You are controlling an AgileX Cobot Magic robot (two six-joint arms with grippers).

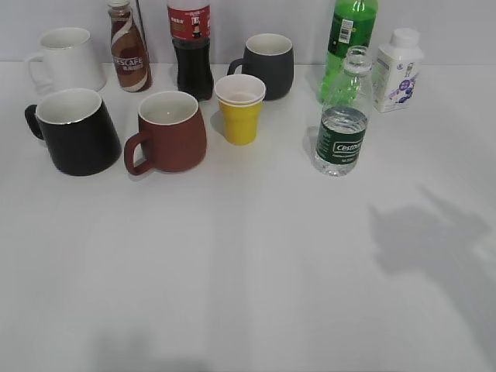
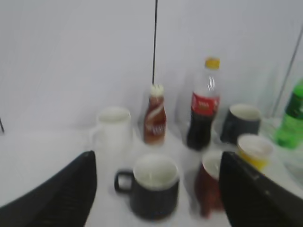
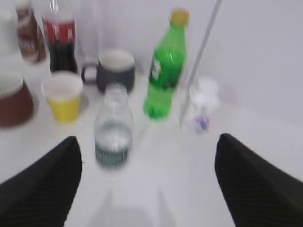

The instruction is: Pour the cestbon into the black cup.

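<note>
The cestbon [image 1: 342,116] is a clear, uncapped water bottle with a dark green label, upright at the right of the table. It also shows in the right wrist view [image 3: 113,126], ahead and left of my open, empty right gripper [image 3: 149,184]. The black cup [image 1: 74,130], glossy with a white inside, stands at the left. It also shows in the left wrist view [image 2: 154,190], ahead of and between the fingers of my open, empty left gripper [image 2: 156,198]. Neither gripper shows in the exterior view; only an arm shadow lies at the right.
A brown-red mug [image 1: 167,130] stands beside the black cup. A yellow paper cup [image 1: 240,108], a dark grey mug [image 1: 267,65], a white mug [image 1: 67,60], a Nescafe bottle [image 1: 128,48], a cola bottle [image 1: 191,48], a green soda bottle [image 1: 348,39] and a white milk bottle [image 1: 397,70] stand behind.
</note>
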